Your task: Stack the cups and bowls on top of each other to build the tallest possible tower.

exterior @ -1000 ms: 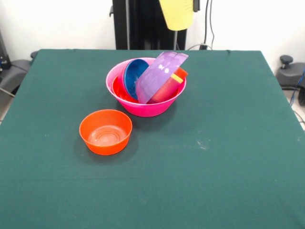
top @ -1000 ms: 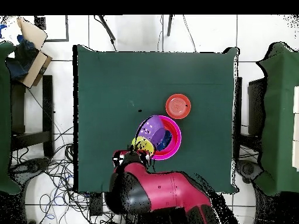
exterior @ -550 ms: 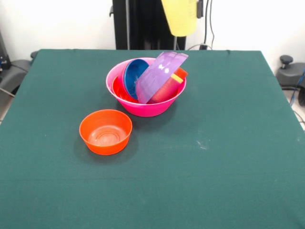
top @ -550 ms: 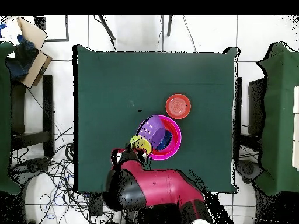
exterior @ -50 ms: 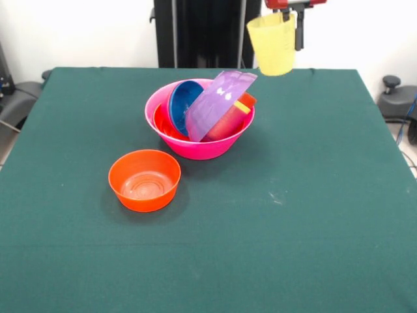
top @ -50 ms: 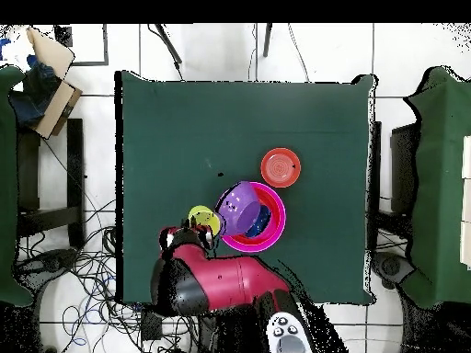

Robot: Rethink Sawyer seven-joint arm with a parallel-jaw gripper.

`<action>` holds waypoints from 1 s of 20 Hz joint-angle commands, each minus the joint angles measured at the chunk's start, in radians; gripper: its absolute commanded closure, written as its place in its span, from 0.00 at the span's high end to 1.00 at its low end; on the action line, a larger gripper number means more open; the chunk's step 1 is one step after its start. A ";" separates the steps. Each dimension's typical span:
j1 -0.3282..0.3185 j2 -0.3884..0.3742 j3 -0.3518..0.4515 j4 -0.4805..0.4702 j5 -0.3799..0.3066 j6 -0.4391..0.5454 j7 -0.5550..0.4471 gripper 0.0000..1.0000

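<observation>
— Bowls, left to right?
— Small orange bowl sits alone lower left on the counter; the pink bowl at centre holds the tilted pile.
— Upper right?
— The gripper pinches a yellow cup aloft.

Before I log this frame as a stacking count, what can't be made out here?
- Jaws: front view cuts the gripper off at the top edge; overhead, the arm covers it, so the hold on the yellow cup is unclear.
- Pink bowl: the tilted purple bowl hides most pieces nested inside, in both views.
- Orange and yellow pieces behind it: only slivers show.
</observation>
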 commanded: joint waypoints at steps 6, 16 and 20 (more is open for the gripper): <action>0.043 0.159 -0.069 -0.095 0.026 -0.077 0.156 0.00; 0.042 0.266 -0.104 -0.159 0.001 -0.150 0.136 0.00; -0.008 0.277 -0.082 -0.159 -0.037 -0.154 0.113 0.00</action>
